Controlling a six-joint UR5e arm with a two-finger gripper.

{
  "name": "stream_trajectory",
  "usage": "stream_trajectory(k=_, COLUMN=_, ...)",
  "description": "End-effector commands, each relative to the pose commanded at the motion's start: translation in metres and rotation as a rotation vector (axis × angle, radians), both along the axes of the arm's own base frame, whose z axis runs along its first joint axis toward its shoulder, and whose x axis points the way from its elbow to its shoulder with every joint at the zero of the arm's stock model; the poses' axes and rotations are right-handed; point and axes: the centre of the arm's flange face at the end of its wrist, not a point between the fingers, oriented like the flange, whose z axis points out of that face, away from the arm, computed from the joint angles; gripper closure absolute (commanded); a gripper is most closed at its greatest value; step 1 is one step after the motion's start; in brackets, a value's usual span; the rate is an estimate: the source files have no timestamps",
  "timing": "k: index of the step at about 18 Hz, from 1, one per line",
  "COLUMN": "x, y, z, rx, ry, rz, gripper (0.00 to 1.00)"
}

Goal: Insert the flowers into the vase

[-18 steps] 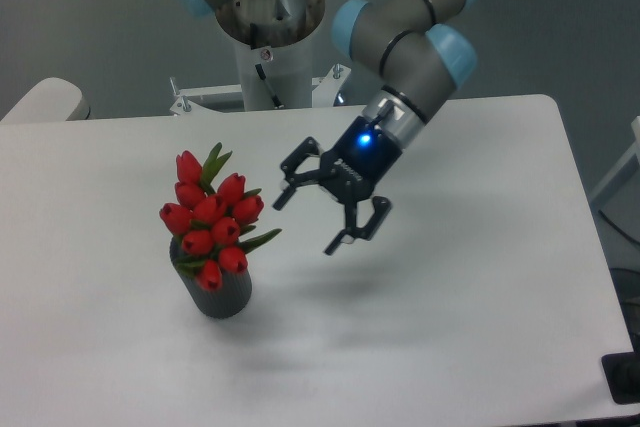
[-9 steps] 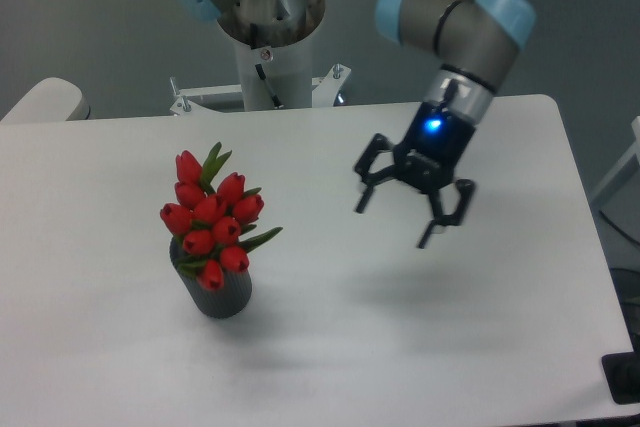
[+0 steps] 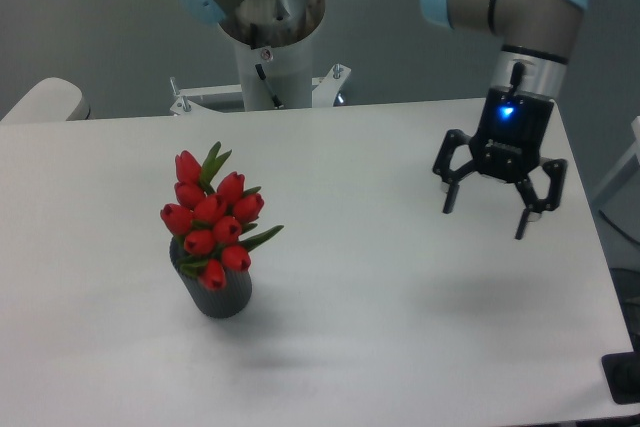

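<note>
Black gripper (image 3: 486, 220): hangs above the right part of the table, jaws spread wide, nothing between them; both fingers point down toward the tabletop.
Wrist light: a blue glow on the dark wrist housing just above the fingers.
Arm (image 3: 520, 7): grey tube segments with pale blue joint caps, coming down from the top right corner to the wrist.
Flowers (image 3: 212, 220): a tight bunch of red tulip buds with a few green leaves, standing upright in the vase, well apart from the gripper, on the left part of the table; the bunch spreads wider than the mouth below it.
Vase (image 3: 222, 292): small dark grey cylinder, upright on the table, its rim mostly hidden by the lowest buds.
Table (image 3: 380, 347): white, matte top.
Robot base (image 3: 272, 32): white column behind the far table edge.
</note>
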Motion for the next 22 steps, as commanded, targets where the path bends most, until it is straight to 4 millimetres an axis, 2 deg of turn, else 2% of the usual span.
stream_trajectory(k=4, x=-0.010, y=-0.005, z=0.015, rx=-0.123, ry=0.038, rz=-0.043, gripper=0.00)
stream_trajectory(k=8, x=-0.016, y=-0.008, z=0.023, rx=-0.336, ry=0.102, rz=-0.127, gripper=0.00)
stream_trajectory(k=10, x=-0.014, y=0.000, z=0.029, rx=-0.426, ry=0.115, rz=-0.164, gripper=0.00)
stream_trajectory(k=12, x=-0.009, y=0.015, z=0.037, rx=-0.493, ry=0.105, rz=-0.189, gripper=0.00)
stream_trajectory(k=15, x=0.004, y=0.049, z=0.046, rx=-0.567, ry=0.124, rz=-0.219, gripper=0.00)
stream_trajectory(k=18, x=0.011, y=0.066, z=0.046, rx=-0.571, ry=0.124, rz=-0.201, gripper=0.00)
stream_trajectory(k=20, x=0.020, y=0.094, z=0.046, rx=-0.561, ry=0.115, rz=-0.182, gripper=0.00)
stream_trajectory(k=22, x=0.025, y=0.108, z=0.046, rx=-0.586, ry=0.123, rz=-0.161, gripper=0.00)
